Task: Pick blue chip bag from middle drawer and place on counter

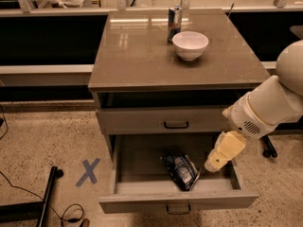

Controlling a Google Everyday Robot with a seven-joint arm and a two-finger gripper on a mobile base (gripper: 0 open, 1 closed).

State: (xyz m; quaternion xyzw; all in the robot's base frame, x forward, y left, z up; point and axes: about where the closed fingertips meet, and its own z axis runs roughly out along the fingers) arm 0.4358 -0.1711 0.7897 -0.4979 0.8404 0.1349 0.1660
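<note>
Diagonally, far-left to near-right, the blue chip bag (180, 171) lies in the middle drawer (142, 192), gripper (214, 162) beside it, jaws' state unclear.

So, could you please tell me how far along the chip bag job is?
Done: the middle drawer stands open. In hand: the claw hangs above it, close beside the blue chip bag, which lies on the drawer floor. Left: grasping, lifting, placing on the counter.

Open from above: middle drawer (142, 200), bare left of blue chip bag (181, 171), gripper (211, 166) low over right end. Blocking tabletop (132, 56) rear: bowl (190, 45), can (174, 23); front half bare.
</note>
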